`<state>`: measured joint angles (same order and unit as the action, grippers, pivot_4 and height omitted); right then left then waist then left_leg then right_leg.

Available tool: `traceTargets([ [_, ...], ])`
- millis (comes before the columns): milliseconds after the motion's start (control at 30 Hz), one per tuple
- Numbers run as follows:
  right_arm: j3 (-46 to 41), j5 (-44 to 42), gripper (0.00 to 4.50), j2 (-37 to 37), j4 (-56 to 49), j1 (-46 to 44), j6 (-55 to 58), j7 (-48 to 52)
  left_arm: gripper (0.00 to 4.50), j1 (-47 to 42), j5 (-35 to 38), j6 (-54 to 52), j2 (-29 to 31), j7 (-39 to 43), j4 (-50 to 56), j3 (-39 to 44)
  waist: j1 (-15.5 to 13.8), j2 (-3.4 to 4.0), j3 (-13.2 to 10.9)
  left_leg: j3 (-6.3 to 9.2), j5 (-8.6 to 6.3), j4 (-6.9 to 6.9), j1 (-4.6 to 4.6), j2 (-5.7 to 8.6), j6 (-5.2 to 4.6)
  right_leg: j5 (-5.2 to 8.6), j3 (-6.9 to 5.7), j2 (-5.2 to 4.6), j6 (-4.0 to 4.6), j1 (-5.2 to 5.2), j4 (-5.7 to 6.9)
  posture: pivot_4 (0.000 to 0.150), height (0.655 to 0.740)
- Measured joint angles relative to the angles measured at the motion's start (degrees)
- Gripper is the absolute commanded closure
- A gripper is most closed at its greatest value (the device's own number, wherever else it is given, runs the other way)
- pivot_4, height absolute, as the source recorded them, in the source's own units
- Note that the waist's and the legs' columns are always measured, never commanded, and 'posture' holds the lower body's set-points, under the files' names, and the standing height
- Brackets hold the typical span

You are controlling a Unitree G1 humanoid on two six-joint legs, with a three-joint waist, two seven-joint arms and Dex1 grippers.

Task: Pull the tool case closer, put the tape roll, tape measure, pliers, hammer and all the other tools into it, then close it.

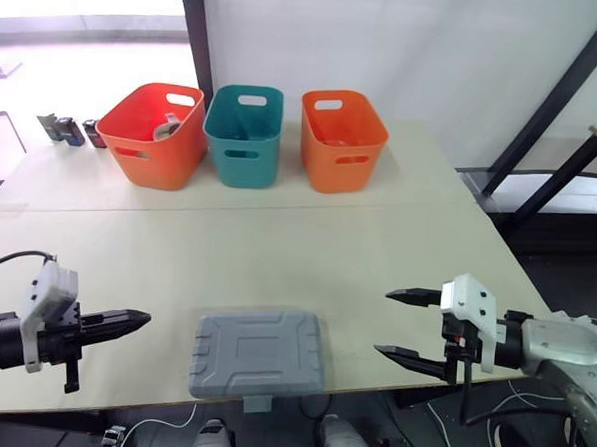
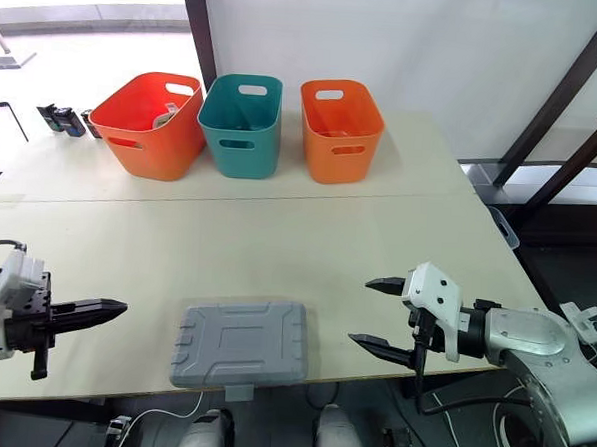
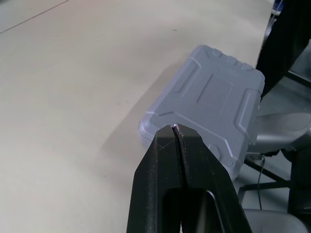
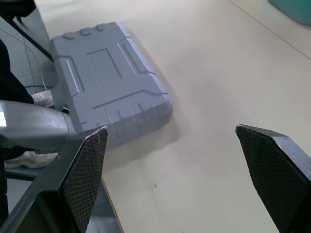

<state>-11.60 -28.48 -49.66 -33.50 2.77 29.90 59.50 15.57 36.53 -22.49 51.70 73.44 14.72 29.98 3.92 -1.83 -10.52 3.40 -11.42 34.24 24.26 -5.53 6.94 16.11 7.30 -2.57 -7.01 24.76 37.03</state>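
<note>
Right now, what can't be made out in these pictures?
Grey tool case, all views: shut lid hides its inside.
Left orange basket, teal basket, right orange basket, head views: walls hide most contents.
Small dark objects left of the baskets, head views: too small to identify.

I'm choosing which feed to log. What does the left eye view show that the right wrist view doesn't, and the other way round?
Left eye view: an orange-red basket and an orange basket at the table's far side, plus the left gripper, shut. Right wrist view: the cross-hatched pads of the right gripper, which is open. Both: the grey tool case, closed, lying at the near edge of the table.
</note>
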Motion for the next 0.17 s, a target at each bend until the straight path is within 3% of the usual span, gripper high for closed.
traceTargets([
  [167, 0.14, -0.58, 0.05, -0.02, 0.0, -0.06, 0.01, -0.11, 4.5, -0.21, -0.62, 1.95, -0.34, -0.16, -0.01, 0.0, -0.01, -0.01, 0.0, 0.01, 0.0, 0.01, -0.13, 0.0, 0.0, 0.0, 0.0, 0.0, 0.0, -0.11, 0.02, 0.15, 0.74],
])
